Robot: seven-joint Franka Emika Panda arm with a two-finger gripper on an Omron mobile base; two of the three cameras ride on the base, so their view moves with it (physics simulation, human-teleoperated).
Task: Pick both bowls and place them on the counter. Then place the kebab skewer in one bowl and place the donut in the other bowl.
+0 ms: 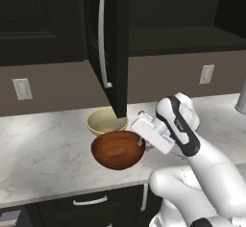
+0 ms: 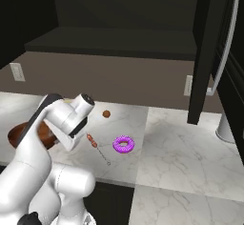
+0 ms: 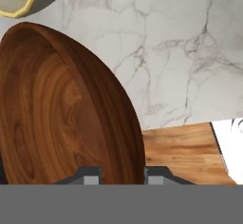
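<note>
Progress first: you have the dark reddish-brown wood-grained round bowl gripped by its rim in the claw, which is closed on that wall. In the left base view the bowl hangs tilted over the front part of the white, grey-veined marble tabletop; whether its underside touches the stone I cannot tell. The pale cream-yellow glossy bowl sits on the tabletop just behind it, partly hidden by the lower corner of the open dark cabinet door. By my reading, one bowl is placed, the second is about to be set down, and both food items remain.

Look to the right base view for what the left one hides behind the arm. There the thin metal kebab skewer with its small reddish meat pieces lies flat on the marble, and the small ring donut with bright purple-magenta icing rests just beside it to the right. A small brown ball sits farther back, apart from both. In this view the brown bowl shows at the left on both sides of the arm.

Check the hand view for the grip itself: the bowl's rim runs down between the two dark fingertips, with marble and a strip of wooden floor beyond, and the cream bowl's edge at the top left corner.
</note>
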